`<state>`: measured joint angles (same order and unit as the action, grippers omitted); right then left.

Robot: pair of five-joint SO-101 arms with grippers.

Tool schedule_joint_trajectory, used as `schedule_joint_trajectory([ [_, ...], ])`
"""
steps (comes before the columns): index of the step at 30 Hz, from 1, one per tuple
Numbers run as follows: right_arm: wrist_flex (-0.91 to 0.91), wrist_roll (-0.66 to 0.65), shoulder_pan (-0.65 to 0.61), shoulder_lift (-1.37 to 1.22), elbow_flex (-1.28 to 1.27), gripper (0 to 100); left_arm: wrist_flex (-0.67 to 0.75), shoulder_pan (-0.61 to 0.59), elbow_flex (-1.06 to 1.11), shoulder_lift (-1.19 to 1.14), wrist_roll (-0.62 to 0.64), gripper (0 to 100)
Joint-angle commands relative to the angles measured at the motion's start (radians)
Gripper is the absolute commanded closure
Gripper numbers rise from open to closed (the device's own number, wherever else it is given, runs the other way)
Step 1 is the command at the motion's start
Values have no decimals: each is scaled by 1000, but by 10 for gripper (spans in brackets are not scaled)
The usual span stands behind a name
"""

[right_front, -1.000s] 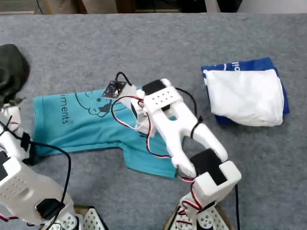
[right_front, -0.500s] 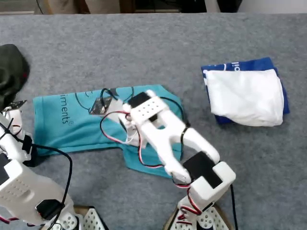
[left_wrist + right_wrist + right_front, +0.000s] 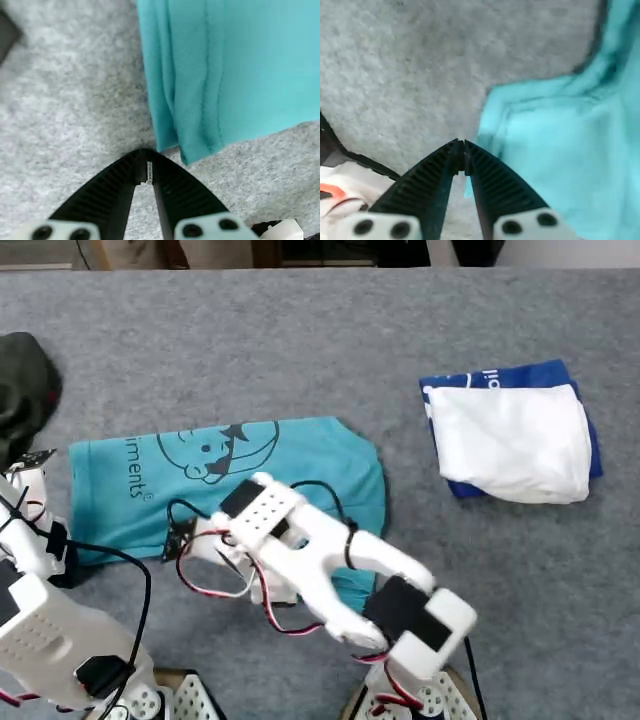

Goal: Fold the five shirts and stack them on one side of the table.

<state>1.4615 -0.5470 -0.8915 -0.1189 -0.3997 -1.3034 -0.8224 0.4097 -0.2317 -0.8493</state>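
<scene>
A grey felt table (image 3: 400,340) holds a teal shirt (image 3: 300,450) and a white-on-blue stack (image 3: 510,440). The left gripper (image 3: 145,167) and right gripper (image 3: 461,152) both have jaws pressed together.

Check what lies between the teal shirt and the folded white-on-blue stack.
The stretch is bare. In the high view, grey table covering is all that separates the teal shirt from the folded stack; no arm or cable crosses it.

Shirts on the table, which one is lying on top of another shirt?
The white shirt: it lies folded on the blue shirt. The teal shirt lies alone on the grey table.
</scene>
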Motion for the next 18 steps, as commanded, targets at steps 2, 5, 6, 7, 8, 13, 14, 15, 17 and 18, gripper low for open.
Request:
schedule_joint_trajectory([
  [2, 26, -57, 127, 139, 114, 997, 20, -15, -6, 5, -8, 980],
  [5, -60, -64, 197, 137, 120, 997, 20, -15, -6, 5, -8, 980],
  [6, -100, -66, 209, 122, 107, 997, 20, -15, -6, 5, -8, 980],
  [7, -141, -66, 216, 104, 87, 997, 20, -15, -6, 5, -8, 980],
  [8, -172, -66, 216, 81, 70, 997, 20, -15, -6, 5, -8, 980],
  [13, -221, -61, 186, -42, 18, 997, 20, -15, -5, 5, -9, 980],
  [14, -219, -61, 177, -62, 10, 997, 20, -15, -5, 5, -11, 980],
  [15, -219, -61, 165, -74, -1, 997, 20, -14, -3, 5, -11, 980],
  [17, -216, -61, 140, -85, -28, 997, 20, -14, -5, 5, -11, 980],
  [18, -207, -61, 125, -85, -41, 997, 20, -15, -5, 5, -11, 980],
])
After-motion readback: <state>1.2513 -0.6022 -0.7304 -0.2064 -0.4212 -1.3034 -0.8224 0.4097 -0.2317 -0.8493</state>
